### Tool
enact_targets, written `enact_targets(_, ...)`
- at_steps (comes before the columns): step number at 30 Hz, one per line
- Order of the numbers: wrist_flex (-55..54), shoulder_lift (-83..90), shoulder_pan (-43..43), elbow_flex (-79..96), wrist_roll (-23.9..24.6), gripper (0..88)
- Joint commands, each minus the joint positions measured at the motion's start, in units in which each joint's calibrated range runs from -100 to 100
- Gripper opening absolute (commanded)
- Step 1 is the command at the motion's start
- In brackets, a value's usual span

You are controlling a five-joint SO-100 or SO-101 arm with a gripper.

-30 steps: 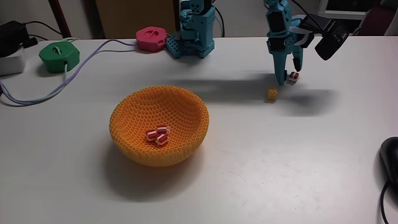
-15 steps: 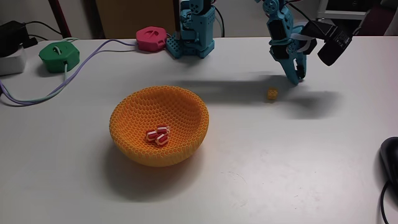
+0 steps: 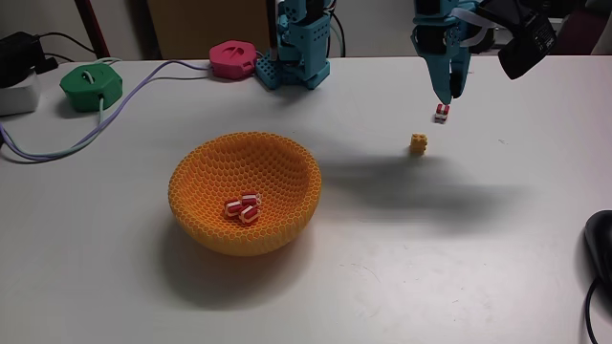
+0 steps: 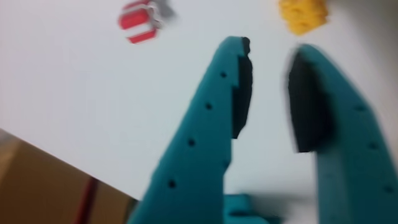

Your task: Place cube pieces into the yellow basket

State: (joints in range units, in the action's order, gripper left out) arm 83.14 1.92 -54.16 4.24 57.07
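Observation:
The yellow basket [image 3: 203, 170] stands left of centre on the white table, with three red-and-white cube pieces [image 3: 244, 208] inside it. Another red-and-white cube piece [image 3: 442, 114] lies at the back right, and a yellow-orange cube piece [image 3: 418, 143] sits just in front of it. My teal gripper [image 3: 448, 96] hangs a little above the red-and-white piece. In the wrist view the gripper [image 4: 268, 48] is open with nothing between its fingers. That view also shows the red-and-white piece [image 4: 140, 22] blurred at the upper left and the yellow-orange piece [image 4: 303, 12] at the top.
A green puck [image 3: 91, 86] and a pink puck [image 3: 232, 59] with cables sit at the back left. The arm's base [image 3: 292, 53] stands at the back centre. A black mouse [image 3: 601, 239] lies at the right edge. A dark floor shows past the table edge [image 4: 37, 180].
The gripper has risen from the table beside the red-and-white piece and swung upright. That piece stays on the table, slightly further left than before.

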Motion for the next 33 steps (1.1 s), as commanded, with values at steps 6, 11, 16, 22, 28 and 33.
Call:
enact_targets(6,-17.9,2.8,-16.5,12.2,11.3,27.5)
enact_targets(11,-23.0,2.6,-20.2,17.6,12.9,30.0)
enact_targets(16,-26.1,1.9,-19.3,21.7,11.0,29.7)
enact_targets(22,-28.2,1.3,-17.4,25.5,8.4,27.5)
enact_targets(28,-31.0,1.0,-16.5,29.5,7.3,22.2)
enact_targets(33,-32.7,1.0,-16.1,31.7,7.0,17.2)
